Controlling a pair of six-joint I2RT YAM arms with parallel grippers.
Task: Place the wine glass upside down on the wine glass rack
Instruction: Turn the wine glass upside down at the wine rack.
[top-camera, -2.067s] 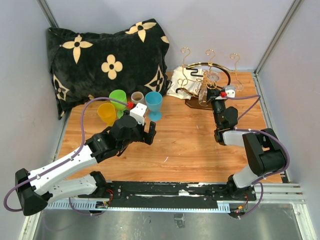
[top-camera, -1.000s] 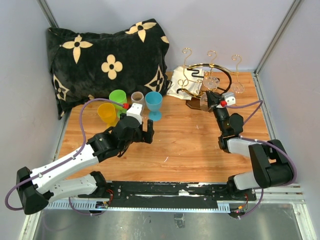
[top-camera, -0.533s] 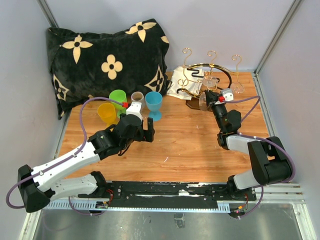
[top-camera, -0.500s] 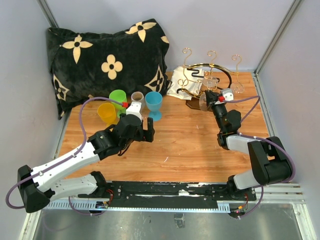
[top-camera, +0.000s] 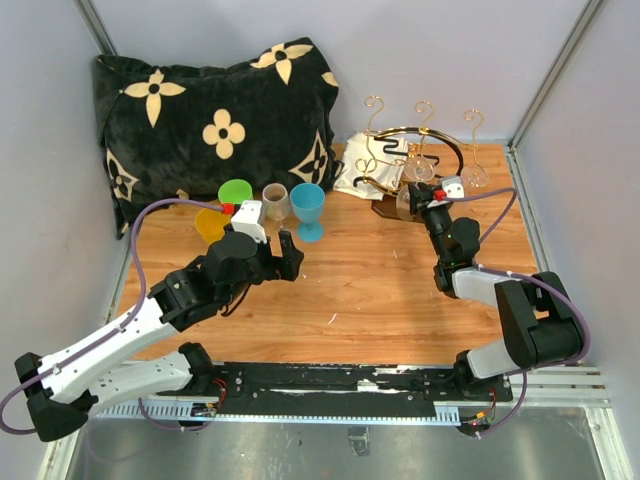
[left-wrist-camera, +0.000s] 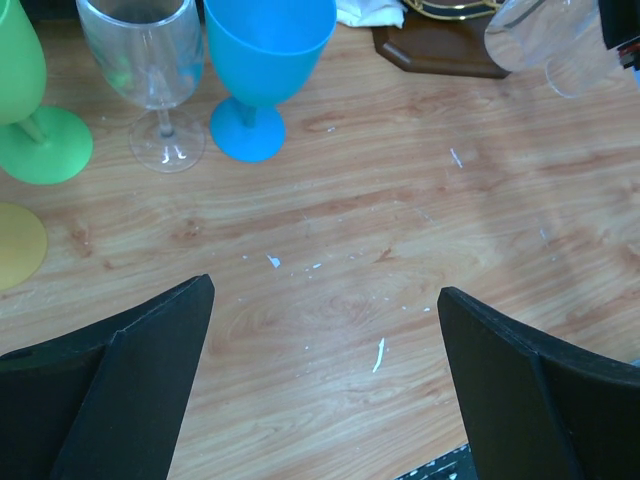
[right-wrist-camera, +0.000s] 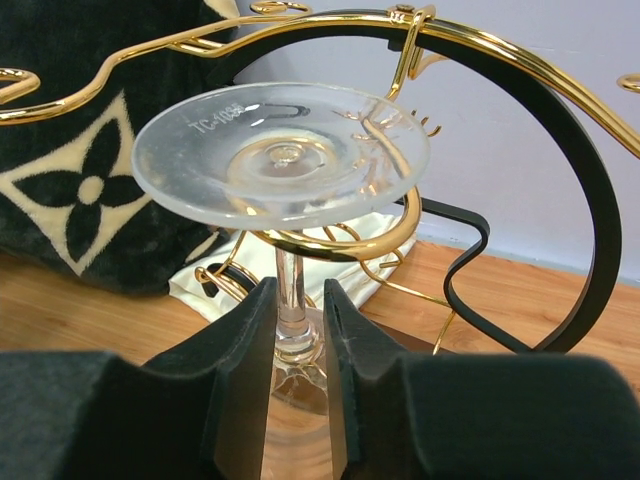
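glass (right-wrist-camera: 280, 155) is hung inverted on rack (right-wrist-camera: 598, 215); its stem is flanked by right tool (right-wrist-camera: 298, 300), grip cannot be told; left tool (left-wrist-camera: 325, 300) is released.

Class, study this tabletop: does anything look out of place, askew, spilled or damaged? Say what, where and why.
A crumpled white cloth lies bunched beside the gold wire glass rack, and a black pillow with cream flowers slumps at the wooden table's back left corner; neither belongs among drinkware.
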